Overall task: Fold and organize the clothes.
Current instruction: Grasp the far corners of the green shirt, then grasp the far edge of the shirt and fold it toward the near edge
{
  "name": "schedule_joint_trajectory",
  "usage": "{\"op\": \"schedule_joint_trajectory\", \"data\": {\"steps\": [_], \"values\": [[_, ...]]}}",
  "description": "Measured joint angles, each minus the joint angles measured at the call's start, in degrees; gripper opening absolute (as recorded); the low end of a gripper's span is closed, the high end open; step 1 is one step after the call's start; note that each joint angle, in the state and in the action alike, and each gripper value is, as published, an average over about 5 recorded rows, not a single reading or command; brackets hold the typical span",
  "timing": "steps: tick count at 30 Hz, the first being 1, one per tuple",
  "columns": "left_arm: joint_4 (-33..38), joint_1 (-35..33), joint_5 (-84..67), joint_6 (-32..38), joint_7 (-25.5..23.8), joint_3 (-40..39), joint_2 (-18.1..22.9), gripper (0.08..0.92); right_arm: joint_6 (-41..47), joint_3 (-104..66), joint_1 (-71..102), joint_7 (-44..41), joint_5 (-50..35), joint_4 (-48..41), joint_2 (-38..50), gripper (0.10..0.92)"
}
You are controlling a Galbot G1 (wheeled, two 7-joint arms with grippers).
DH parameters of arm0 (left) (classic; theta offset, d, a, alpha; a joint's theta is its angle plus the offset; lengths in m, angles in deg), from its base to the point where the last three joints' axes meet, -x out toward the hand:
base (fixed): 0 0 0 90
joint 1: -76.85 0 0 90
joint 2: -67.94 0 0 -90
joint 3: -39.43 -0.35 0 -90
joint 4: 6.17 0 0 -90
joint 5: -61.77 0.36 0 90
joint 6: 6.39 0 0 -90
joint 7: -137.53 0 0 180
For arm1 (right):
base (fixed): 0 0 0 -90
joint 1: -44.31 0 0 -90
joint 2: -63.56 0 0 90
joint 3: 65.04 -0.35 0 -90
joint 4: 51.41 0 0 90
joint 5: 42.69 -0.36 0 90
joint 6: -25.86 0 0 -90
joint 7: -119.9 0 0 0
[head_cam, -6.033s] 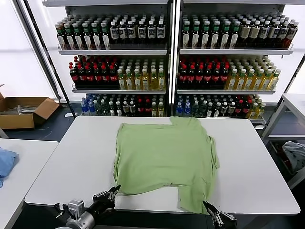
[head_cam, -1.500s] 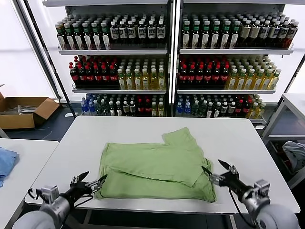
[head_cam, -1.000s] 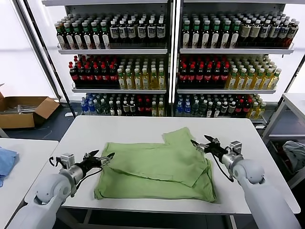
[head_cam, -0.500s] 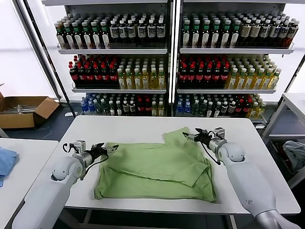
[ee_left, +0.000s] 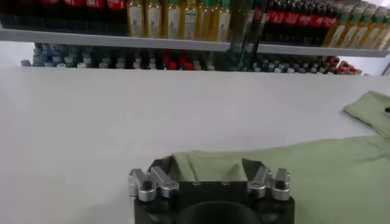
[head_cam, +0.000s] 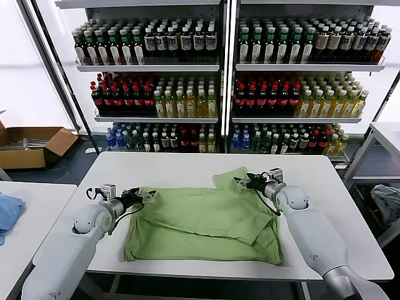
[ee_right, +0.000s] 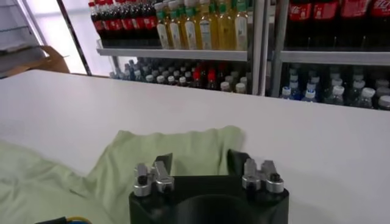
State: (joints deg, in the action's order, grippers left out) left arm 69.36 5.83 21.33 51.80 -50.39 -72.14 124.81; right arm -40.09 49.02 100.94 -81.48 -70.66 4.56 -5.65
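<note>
Shirt (head_cam: pixel 206 222): the light green garment lies partly folded on the white worktop (head_cam: pixel 325 206), slightly toward the near edge, with one sleeve flap pointing toward the far side.

On the far left a second white table (head_cam: pixel 25 219) carries a blue cloth (head_cam: pixel 7 211), and beyond it an open cardboard box (head_cam: pixel 31 145) sits on the dark floor.

The left pincer (head_cam: pixel 145 195) is at the shirt's left far corner, low over the worktop; in the left wrist view its fingers (ee_left: pixel 159 176) stand spread with the shirt's edge (ee_left: pixel 292 170) lying between them, not clamped.

The right pincer (head_cam: pixel 244 182) is at the sleeve flap on the shirt's right far side, also released; the right wrist view shows its jaws apart, with green fabric (ee_right: pixel 177 149) lying just ahead of them.

Behind the worktop, metal shelves (head_cam: pixel 225 119) hold rows of drink bottles (head_cam: pixel 187 103). At the far right a grey-blue fabric bundle (head_cam: pixel 387 203) rests beside another table.
</note>
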Motion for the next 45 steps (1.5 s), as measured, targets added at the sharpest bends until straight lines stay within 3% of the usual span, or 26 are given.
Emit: {"op": "schedule_joint_trajectory", "data": {"steps": [11,19,30,45], "values": [[-0.7,-0.3,0.7,0.1,-0.3,-1.0,0.2,0.343,0.9,-0.7,1.0,0.6,-2.2,1.2,-0.1,0.135],[0.5,-1.4,0.6,2.0,0.8,-0.9,0.1,0.120,1.6,-3.2,3.6,1.8,-5.0,5.6,0.0,0.105],[6.9,-4.2,-0.5,5.4,3.9,1.4,-1.2,0.093,3.2,-8.2,10.9,4.5,-10.0,19.2,2.5,0.105],[23.7,-15.0,-2.4,5.7,6.3,10.2,-4.5,0.093,3.6,-19.2,29.7,7.1,-14.4,43.0,7.6,0.105]]}}
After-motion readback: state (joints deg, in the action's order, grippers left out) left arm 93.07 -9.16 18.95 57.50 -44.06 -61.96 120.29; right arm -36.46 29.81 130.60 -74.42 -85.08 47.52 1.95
